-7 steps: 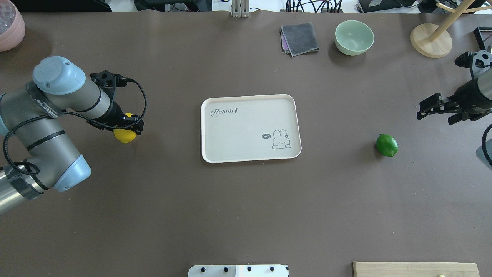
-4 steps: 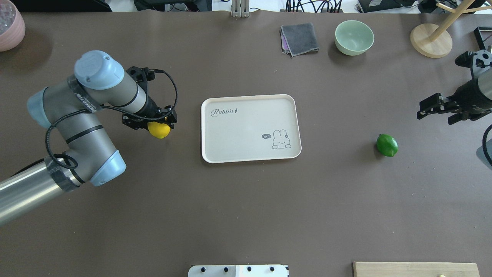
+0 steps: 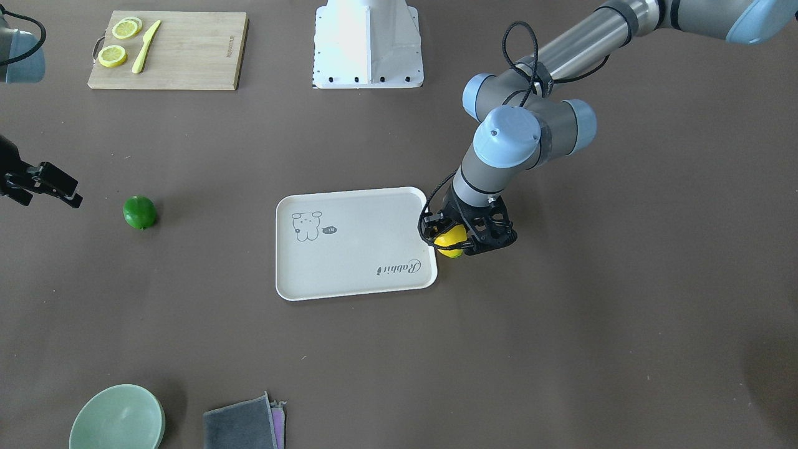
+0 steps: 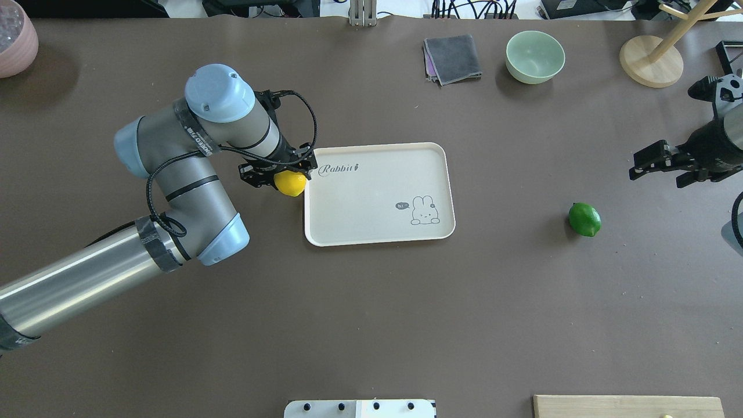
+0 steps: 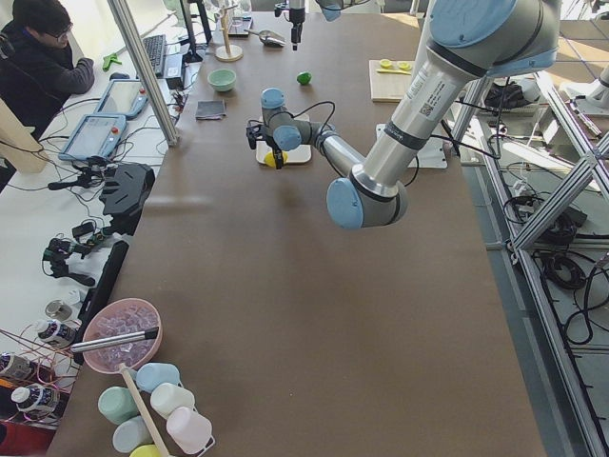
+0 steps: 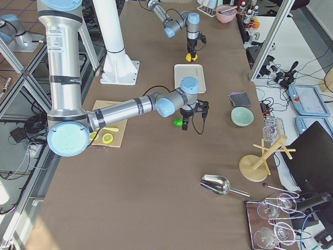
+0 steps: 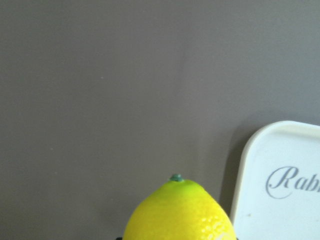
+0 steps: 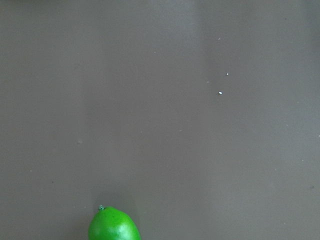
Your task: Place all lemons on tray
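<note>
My left gripper (image 4: 282,175) is shut on the yellow lemon (image 4: 290,183) and holds it above the table at the left edge of the off-white Rabbit tray (image 4: 377,232). The front view shows that lemon (image 3: 450,241) in the gripper (image 3: 464,240) just beside the tray's rim (image 3: 349,293). The left wrist view shows the lemon's (image 7: 179,212) greenish tip and the tray's corner (image 7: 260,150). The green lemon (image 4: 584,219) lies on the table right of the tray, also in the right wrist view (image 8: 114,225). My right gripper (image 4: 662,165) is open and empty above and right of it.
A green bowl (image 4: 534,56) and a grey cloth (image 4: 453,58) lie at the far side. A wooden stand (image 4: 650,61) is at the far right, a pink bowl (image 4: 14,38) at the far left. A cutting board (image 3: 168,50) with lemon slices and a knife lies near the robot's base.
My left arm has carried the yellow lemon to the right, from the table's left part to the tray's left edge. The right arm and the green lemon have not moved.
</note>
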You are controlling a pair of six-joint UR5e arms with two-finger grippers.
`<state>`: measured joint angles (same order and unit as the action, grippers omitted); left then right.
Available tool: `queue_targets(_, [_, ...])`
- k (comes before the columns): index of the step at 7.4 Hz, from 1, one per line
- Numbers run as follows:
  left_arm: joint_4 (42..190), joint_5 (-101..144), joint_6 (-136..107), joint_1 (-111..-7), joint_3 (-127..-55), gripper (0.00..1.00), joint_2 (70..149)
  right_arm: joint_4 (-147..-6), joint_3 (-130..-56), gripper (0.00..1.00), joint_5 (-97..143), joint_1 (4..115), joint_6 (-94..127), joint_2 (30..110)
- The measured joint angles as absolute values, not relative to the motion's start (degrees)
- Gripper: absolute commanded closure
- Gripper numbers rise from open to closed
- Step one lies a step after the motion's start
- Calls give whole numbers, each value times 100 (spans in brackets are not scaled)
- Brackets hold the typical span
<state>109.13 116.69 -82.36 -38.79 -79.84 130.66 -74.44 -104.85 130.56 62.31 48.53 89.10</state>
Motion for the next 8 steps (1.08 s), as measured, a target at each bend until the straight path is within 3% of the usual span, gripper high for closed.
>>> queue_targets(1, [10994,11614,-8437,-3827,-7881,100,13199,-7444,-10494,0,13054,6232,4872,8911])
queue_targets(3, [11111,11443,-8687,-3655,-7813,2,13316,-7444,-10501,0,13063,6231,4885,8907])
queue_targets(8, [11126,11368,-8698,-3580,-7857,2,13318,-7444,-10503,0,13052,6229,4887,8886])
